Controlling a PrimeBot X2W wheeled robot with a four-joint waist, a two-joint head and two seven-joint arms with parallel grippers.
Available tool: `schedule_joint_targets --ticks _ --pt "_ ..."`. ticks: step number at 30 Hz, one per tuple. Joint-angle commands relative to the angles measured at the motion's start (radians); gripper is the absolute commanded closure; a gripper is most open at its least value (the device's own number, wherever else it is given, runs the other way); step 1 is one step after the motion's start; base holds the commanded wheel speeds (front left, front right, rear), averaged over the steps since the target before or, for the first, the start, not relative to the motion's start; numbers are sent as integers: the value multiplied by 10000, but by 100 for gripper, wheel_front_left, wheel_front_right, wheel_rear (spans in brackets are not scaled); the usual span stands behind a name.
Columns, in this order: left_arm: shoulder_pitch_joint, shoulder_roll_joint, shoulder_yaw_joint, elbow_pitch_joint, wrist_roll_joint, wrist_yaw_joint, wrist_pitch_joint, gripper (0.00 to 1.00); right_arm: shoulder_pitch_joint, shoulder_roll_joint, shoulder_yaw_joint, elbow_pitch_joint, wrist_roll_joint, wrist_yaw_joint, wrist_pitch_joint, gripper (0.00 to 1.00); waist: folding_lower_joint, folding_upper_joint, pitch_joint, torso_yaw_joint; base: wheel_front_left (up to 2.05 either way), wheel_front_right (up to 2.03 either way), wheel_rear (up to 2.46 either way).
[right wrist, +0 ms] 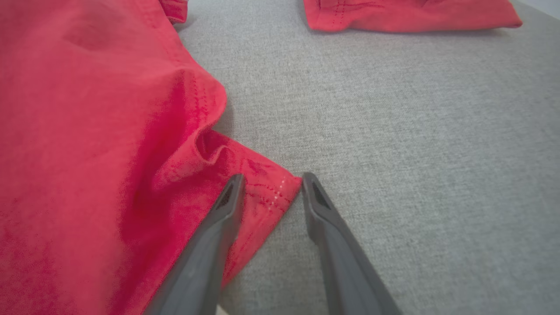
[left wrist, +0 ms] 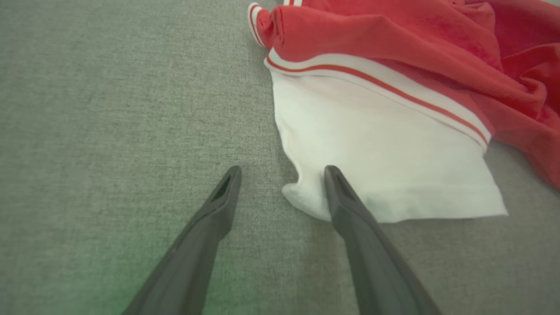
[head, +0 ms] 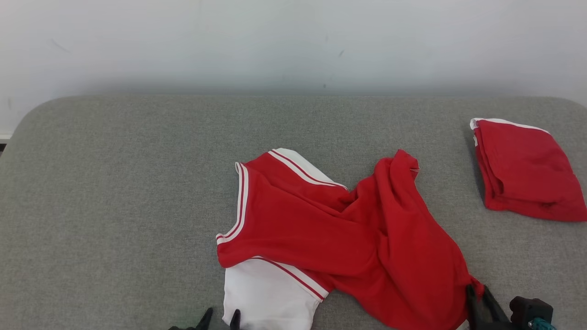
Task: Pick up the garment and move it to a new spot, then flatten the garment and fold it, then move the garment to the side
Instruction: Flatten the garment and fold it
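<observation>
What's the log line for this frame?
phase: pre-grasp | left gripper: open at white corner | right gripper: open astride red hem corner | garment: crumpled

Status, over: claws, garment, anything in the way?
Left claw open, astride white corner of garment. Right claw open, astride its red hem corner. It lies crumpled. Folded red cloth apart, far right.

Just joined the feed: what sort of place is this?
Likely an indoor garment-folding station: a grey fabric-covered surface against a plain pale wall, with a crumpled red-and-white garment and a folded red one.
</observation>
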Motion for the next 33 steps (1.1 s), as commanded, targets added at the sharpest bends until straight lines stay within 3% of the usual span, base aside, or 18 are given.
schedule_joint_targets --ticks 1,11,19,24,29,33 --pt "-188 4 -142 117 -164 -71 -22 100 -20 -22 57 170 28 -28 -71 100 0 -1 -50 29 0 0 0" --pt "445 17 -78 -354 -260 -55 -25 100 674 -90 -182 -93 649 -28 -409 100 0 -1 -599 143 0 0 0" --pt "1649 15 621 -1871 89 -57 -25 100 1998 -99 118 -1860 1729 -28 -256 100 0 -1 -696 133 0 0 0" --pt "1252 27 706 -2557 -60 -59 -25 100 1776 16 463 -3314 2469 -28 335 100 0 -1 -545 92 0 0 0" --pt "-242 799 351 -3137 -351 -48 157 100 720 -209 551 -4625 3135 -27 1376 100 0 -1 -183 164 0 0 0" --pt "-2323 1791 -100 -3651 -736 -49 949 100 -1008 -530 618 -5099 3528 -27 2274 100 0 -1 329 275 0 0 0"
